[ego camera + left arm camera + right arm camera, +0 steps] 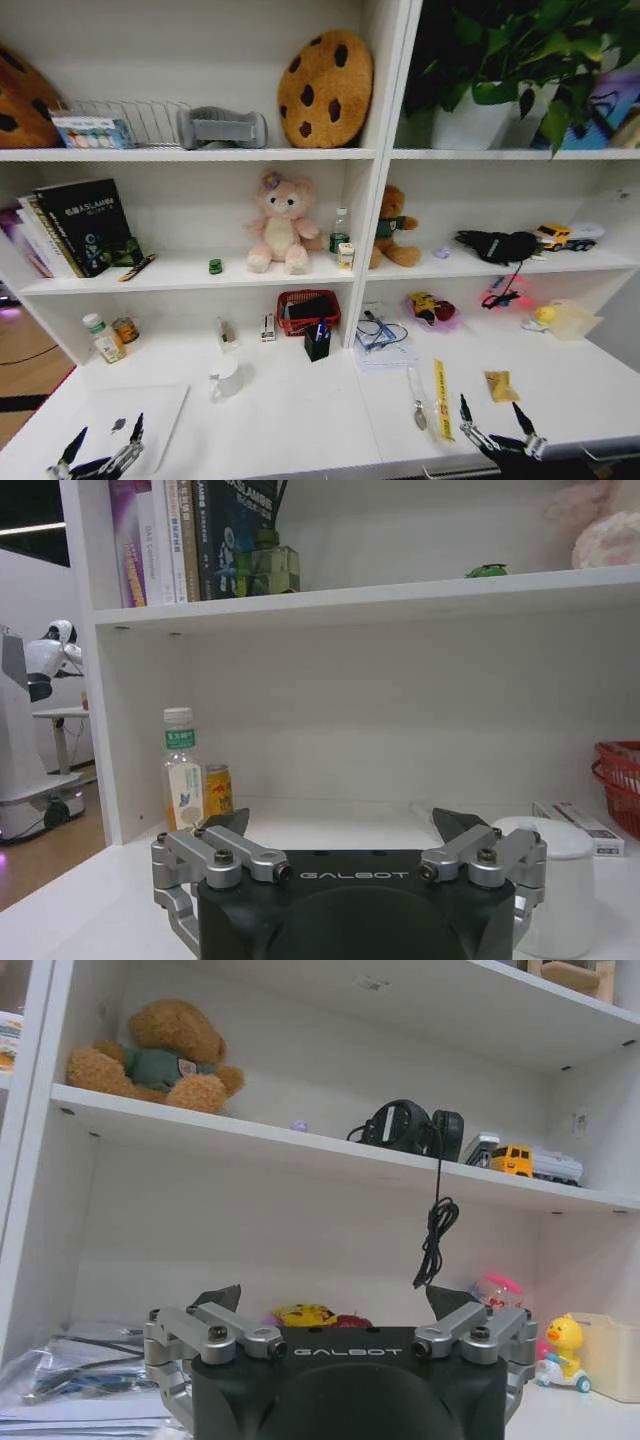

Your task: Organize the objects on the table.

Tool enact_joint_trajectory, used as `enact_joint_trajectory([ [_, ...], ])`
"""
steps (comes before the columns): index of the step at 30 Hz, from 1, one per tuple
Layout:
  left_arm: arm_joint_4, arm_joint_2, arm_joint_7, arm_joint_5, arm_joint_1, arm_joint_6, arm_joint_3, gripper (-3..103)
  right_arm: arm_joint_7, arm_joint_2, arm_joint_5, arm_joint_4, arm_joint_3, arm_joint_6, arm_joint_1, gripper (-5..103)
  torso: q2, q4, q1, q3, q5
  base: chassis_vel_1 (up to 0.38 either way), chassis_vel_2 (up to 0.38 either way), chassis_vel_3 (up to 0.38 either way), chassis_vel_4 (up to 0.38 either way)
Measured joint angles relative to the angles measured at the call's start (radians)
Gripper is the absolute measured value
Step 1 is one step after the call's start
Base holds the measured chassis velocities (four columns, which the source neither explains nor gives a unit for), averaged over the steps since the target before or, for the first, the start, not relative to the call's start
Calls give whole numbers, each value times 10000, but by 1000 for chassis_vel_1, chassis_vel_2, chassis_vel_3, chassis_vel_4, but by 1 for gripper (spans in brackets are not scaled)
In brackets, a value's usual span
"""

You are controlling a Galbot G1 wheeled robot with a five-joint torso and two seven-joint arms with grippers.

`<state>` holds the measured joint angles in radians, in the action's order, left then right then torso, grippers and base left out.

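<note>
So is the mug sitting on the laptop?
No, the mug stands on the bare table, apart from the laptop beside it.

White desk surface: bears silver laptop, white mug, black pen cup, red mesh basket, papers.

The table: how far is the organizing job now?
Nothing looks done yet. The laptop, white mug and black pen cup sit scattered on the table. The left tool and right tool hover open at the front edge, holding nothing.
</note>
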<state>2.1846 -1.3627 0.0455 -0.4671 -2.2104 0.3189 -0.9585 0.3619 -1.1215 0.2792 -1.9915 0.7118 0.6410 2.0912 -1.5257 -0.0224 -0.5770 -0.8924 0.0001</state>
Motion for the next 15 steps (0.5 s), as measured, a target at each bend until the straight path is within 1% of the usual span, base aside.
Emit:
enact_joint_trajectory([
  [3,0,0,0,0,0,0,0,100,6,-46,-76,11,-29,55,-15,100,-1,-3,1,1,-4,-191,-165,174,187],
  [6,1,0,-3,0,0,0,1,100,7,-54,-122,52,-48,153,-47,100,1,-3,-2,-1,6,-127,-140,128,114],
  [10,0,-1,-4,0,0,1,1,100,7,-57,-142,84,-48,216,-81,100,0,1,1,0,6,1,-12,20,24],
  [11,0,-1,-3,0,0,0,1,100,7,-57,-138,86,-46,231,-88,100,0,-2,1,1,-3,0,0,0,0],
  [15,0,1,-1,0,0,0,0,100,7,-84,-118,112,-55,241,-88,100,0,-2,-1,0,-6,21,28,-15,-19],
])
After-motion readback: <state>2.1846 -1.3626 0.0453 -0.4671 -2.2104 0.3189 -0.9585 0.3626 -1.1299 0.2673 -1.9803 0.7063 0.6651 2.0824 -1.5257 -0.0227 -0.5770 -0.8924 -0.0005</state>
